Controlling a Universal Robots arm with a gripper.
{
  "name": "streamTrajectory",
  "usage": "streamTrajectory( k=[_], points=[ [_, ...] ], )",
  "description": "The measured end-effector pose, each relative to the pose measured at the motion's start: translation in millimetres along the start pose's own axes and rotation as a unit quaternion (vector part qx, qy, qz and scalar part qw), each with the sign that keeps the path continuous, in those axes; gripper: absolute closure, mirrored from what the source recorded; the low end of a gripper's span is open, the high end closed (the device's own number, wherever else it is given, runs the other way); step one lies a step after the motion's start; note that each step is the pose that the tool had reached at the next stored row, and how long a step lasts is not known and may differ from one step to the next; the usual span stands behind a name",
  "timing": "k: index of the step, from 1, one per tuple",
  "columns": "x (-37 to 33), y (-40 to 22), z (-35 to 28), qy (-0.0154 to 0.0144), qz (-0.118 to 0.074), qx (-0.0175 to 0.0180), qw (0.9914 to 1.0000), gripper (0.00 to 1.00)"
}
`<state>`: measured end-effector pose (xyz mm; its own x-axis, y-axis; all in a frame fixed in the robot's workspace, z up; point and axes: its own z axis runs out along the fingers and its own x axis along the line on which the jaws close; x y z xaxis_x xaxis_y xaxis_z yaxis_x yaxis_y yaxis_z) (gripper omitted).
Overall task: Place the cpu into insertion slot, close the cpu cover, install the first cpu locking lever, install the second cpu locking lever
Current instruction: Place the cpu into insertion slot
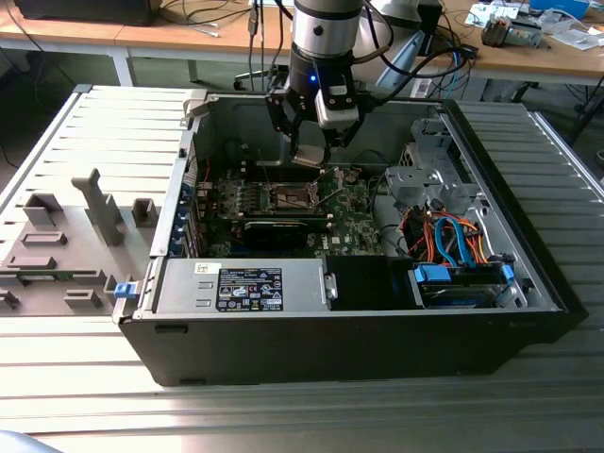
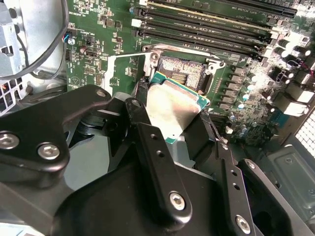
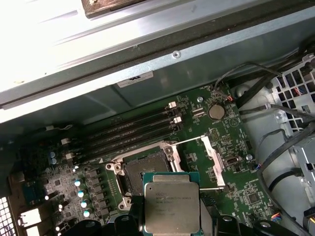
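My pincer (image 2: 170, 117) grips the cpu (image 3: 171, 206) just above the insertion slot (image 3: 145, 169); entering tilted, it could jam.

We see a silvery-grey cpu (image 3: 171, 202) edged in green at the black end effector (image 2: 174, 129); below it lie the green circuit board (image 3: 231, 147) and the insertion slot (image 3: 146, 169), dark-centred with a silver rim; orange and blue cables (image 1: 451, 238) colour the black case (image 1: 330, 351).
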<state>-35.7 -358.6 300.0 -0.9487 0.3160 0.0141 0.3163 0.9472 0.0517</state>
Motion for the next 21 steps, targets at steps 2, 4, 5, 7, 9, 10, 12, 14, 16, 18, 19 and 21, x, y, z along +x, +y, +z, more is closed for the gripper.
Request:
streamTrajectory(
  k=[2, 4, 5, 7, 9, 10, 12, 14, 16, 18, 19, 21],
  points=[
    [0.0, 0.0, 0.0, -0.0003, 0.003, 0.0003, 1.00000, 0.46],
    [0.0, 0.0, 0.0, -0.0005, 0.006, 0.0005, 0.99998, 0.46],
    [0.0, 0.0, 0.0, -0.0006, 0.007, 0.0007, 0.99998, 0.46],
    [0.0, 0.0, 0.0, -0.0008, 0.010, 0.0009, 0.99995, 0.46],
    [0.0, 0.0, 0.0, -0.0012, 0.015, 0.0013, 0.99989, 0.46],
    [0.0, 0.0, 0.0, -0.0014, 0.017, 0.0014, 0.99985, 0.46],
    [0.0, 0.0, 0.0, -0.0017, 0.021, 0.0017, 0.99977, 0.46],
    [0.0, 0.0, 0.0, -0.0019, 0.024, 0.0018, 0.99971, 0.46],
    [0.0, 0.0, 0.0, -0.0022, 0.027, 0.0020, 0.99964, 0.46],
    [0.0, 0.0, 0.0, -0.0025, 0.031, 0.0023, 0.99952, 0.46],
    [0.0, 0.0, 0.0, -0.0026, 0.033, 0.0025, 0.99945, 0.46],
    [0.0, 0.0, 0.0, -0.0028, 0.035, 0.0026, 0.99938, 0.46]
  ],
)
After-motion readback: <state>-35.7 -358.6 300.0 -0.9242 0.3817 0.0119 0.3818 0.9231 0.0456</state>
